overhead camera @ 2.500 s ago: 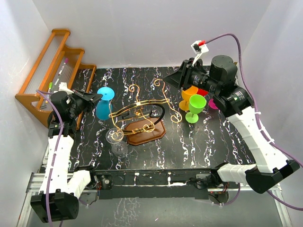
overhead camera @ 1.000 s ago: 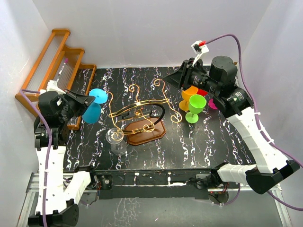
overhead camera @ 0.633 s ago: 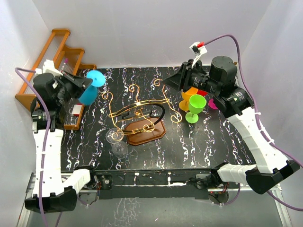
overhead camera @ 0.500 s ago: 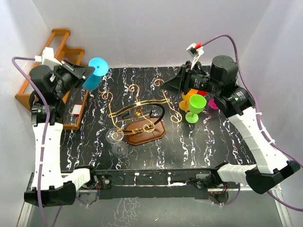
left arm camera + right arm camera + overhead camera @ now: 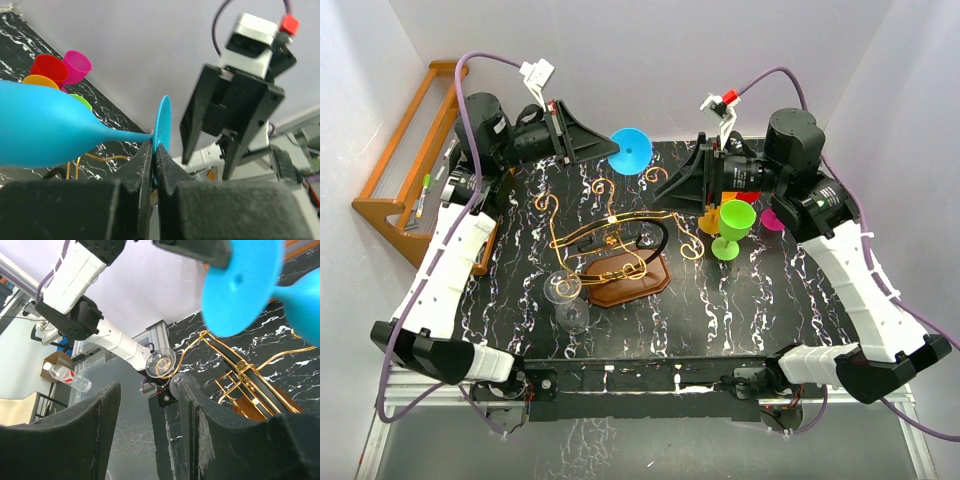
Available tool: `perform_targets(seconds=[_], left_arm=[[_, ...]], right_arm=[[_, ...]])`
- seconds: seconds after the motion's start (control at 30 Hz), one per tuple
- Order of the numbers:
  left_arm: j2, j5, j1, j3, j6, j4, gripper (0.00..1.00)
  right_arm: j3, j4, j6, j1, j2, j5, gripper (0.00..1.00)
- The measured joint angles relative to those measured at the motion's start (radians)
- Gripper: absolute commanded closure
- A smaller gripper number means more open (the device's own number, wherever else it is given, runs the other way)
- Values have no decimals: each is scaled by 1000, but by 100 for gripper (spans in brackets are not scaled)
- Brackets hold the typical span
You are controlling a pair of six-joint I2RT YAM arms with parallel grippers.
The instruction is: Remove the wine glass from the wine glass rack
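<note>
The blue wine glass (image 5: 47, 132) is in the left gripper (image 5: 154, 148), whose jaws are pressed nearly together where stem meets foot; whether they bite the stem or the foot's rim is hard to tell. The bowl juts sideways from the fingers, stem slanting steeply down to it. It looks like light, stiff, smooth plastic, so it could swivel in so small a pinch. The thin stem just under the foot seems the best hold, the disc acting as a stop. The left arm is raised high and reaching inward, with the wine glass rack (image 5: 620, 240) well below its gripper. The right gripper (image 5: 662, 192), fingers spread wide, faces the foot from near, not touching.
</note>
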Motion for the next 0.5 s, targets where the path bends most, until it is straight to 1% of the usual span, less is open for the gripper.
perform_targets(seconds=[0.17, 0.37, 0.5], left_arm=[[-31, 86, -14, 3, 32, 6, 100], [-57, 168, -14, 3, 13, 76, 100], [-59, 198, -20, 3, 11, 82, 100]], right_arm=[[16, -16, 0, 0, 19, 21, 47], [24, -19, -1, 0, 45, 29, 47], [50, -24, -1, 0, 71, 24, 48]])
